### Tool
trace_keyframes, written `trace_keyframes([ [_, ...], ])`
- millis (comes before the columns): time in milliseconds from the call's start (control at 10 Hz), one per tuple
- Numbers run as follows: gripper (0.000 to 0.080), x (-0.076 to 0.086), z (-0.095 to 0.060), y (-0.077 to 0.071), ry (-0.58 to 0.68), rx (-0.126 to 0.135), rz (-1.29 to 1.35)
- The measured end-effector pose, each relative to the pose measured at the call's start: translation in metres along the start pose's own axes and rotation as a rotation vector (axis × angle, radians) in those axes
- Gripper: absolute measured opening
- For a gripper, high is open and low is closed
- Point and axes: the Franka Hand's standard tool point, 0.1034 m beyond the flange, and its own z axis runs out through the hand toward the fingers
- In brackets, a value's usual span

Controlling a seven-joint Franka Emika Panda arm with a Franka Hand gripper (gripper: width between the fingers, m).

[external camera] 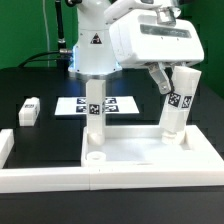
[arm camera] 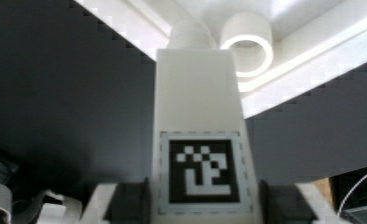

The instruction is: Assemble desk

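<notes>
Setting: black table (external camera: 40, 80), green curtain (external camera: 25, 25) behind, marker board (external camera: 120, 103) flat at the far side.
Tabletop: white rimmed tabletop (external camera: 140, 150) lies near the front with its sockets facing up. The rail (external camera: 40, 178) borders it on the exterior view's left and along the front.
Standing leg: standing leg (external camera: 95, 110) is upright at the far corner on the exterior view's left and appears seated.
Held leg: held leg (external camera: 176, 118) is tilted, its lower end touching the tabletop at the far corner on the exterior view's right.
Wrist view: the tip of the held leg (arm camera: 201, 110) lies just beside a round socket (arm camera: 251, 47), not plainly inside it.
Gripper: gripper (external camera: 175, 85) is clamped on the upper part of the held leg.
Loose leg: loose leg (external camera: 28, 110) lies on the table, well apart from the tabletop, on the exterior view's left.
Front socket: front socket (external camera: 95, 157) is empty.
Done: judged one leg fitted.
In hand: second leg is at its corner but leaning, so judged not yet seated.
Left: straighten and fix the held leg, then fetch the loose leg. Any further leg is not in view.
</notes>
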Motion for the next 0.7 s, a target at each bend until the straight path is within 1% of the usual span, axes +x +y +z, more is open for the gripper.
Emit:
trace_keyframes([
  [100,0.029,0.0,0.001,-0.004,-0.031,0.04,0.004],
  [200,0.029,0.01,-0.001,-0.002,-0.075,0.119,-0.001],
  [300,0.029,0.018,0.003,0.004,-0.069,0.155,-0.001],
  [400,0.029,0.021,0.009,0.001,-0.06,0.173,0.021],
  [500,0.029,0.024,0.012,-0.002,-0.056,0.181,0.022],
  [600,0.029,0.022,0.015,-0.001,-0.057,0.185,0.026],
  [700,0.029,0.014,0.015,0.002,-0.064,0.187,0.026],
])
